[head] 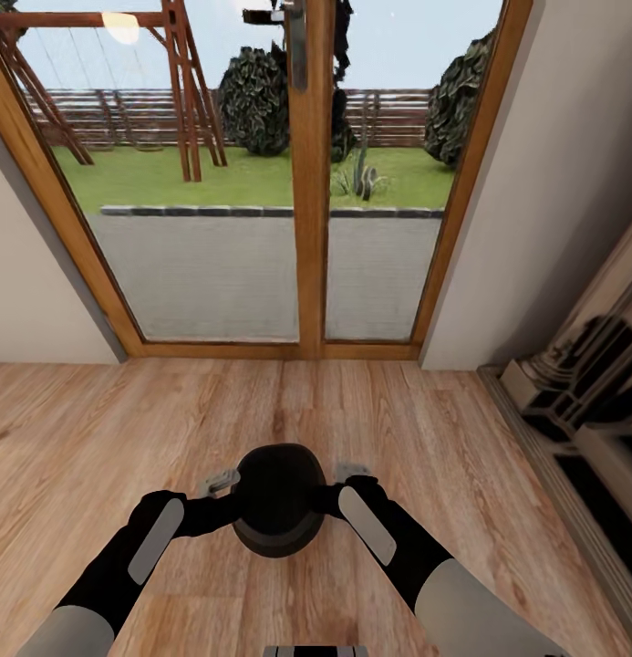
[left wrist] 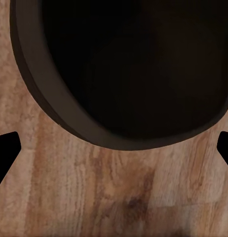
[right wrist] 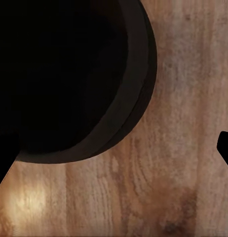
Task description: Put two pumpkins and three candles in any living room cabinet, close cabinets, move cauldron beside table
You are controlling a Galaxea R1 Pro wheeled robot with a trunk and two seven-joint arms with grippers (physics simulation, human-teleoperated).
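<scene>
Squarely between both arms, the cauldron (head: 278, 500) sits mouth-up; whether either gripper clamps it, I cannot tell.

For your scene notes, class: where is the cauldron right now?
In the head view the cauldron sits low and central between the left hand and right hand, above the wood floor, before the glass door.

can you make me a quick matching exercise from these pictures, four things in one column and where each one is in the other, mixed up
Things:
1. cauldron
2. glass door
3. left gripper
4. right gripper

Places:
A. against the cauldron's left side
B. ahead, at the far end of the wooden floor
C. between the two arms, over the floor
D. against the cauldron's right side

Pairs: 1-C, 2-B, 3-A, 4-D
</scene>
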